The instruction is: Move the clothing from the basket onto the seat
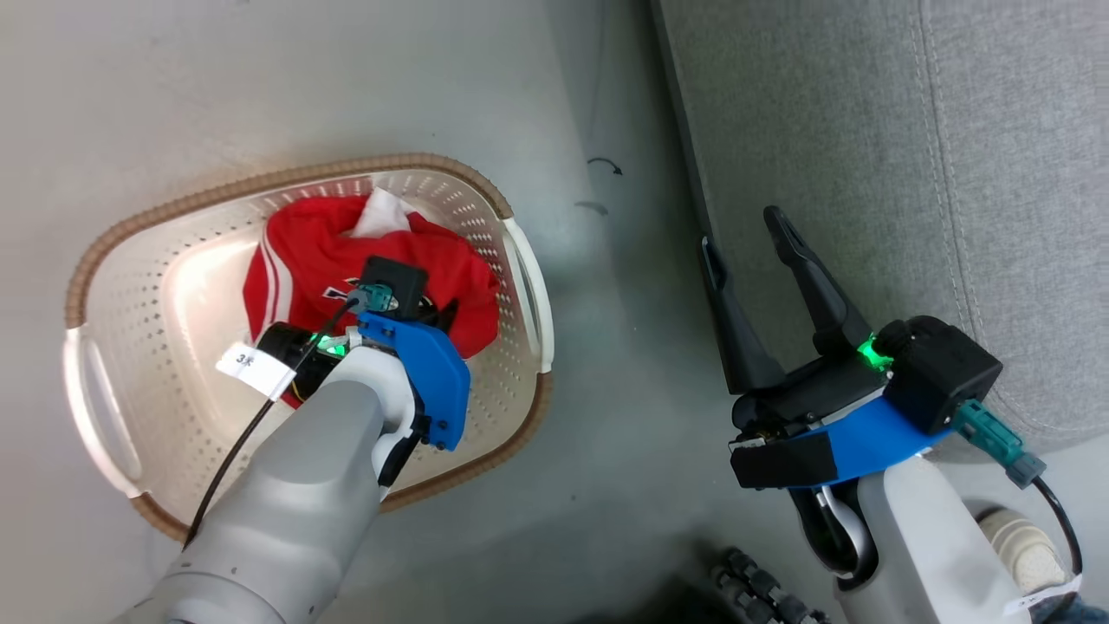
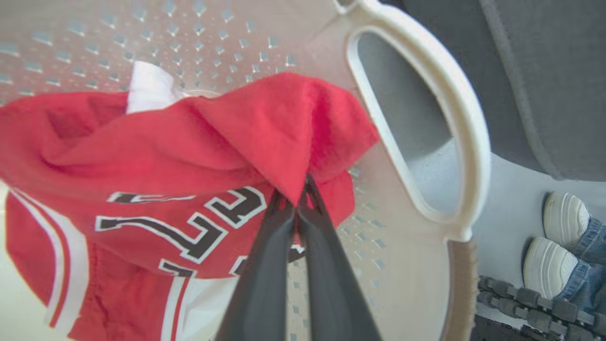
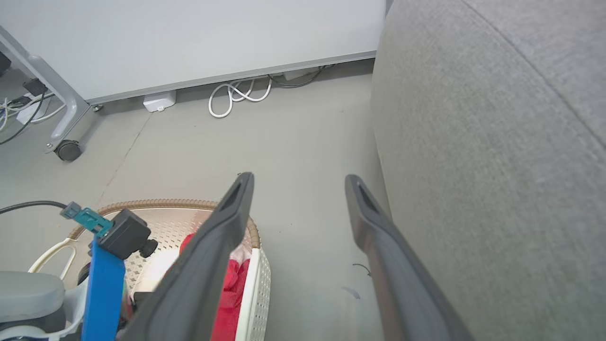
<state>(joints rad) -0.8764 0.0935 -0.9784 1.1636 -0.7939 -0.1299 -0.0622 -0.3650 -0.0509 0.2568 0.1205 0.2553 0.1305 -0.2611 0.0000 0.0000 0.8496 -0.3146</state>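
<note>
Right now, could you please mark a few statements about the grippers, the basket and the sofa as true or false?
1. The left gripper is shut on the red jersey inside the basket. True.
2. The right gripper holds a garment. False: it is open and empty, beside the sofa.
3. The basket stands on the sofa. False: it stands on the floor beside it.
4. A person's shoes are near the basket. True.
</note>
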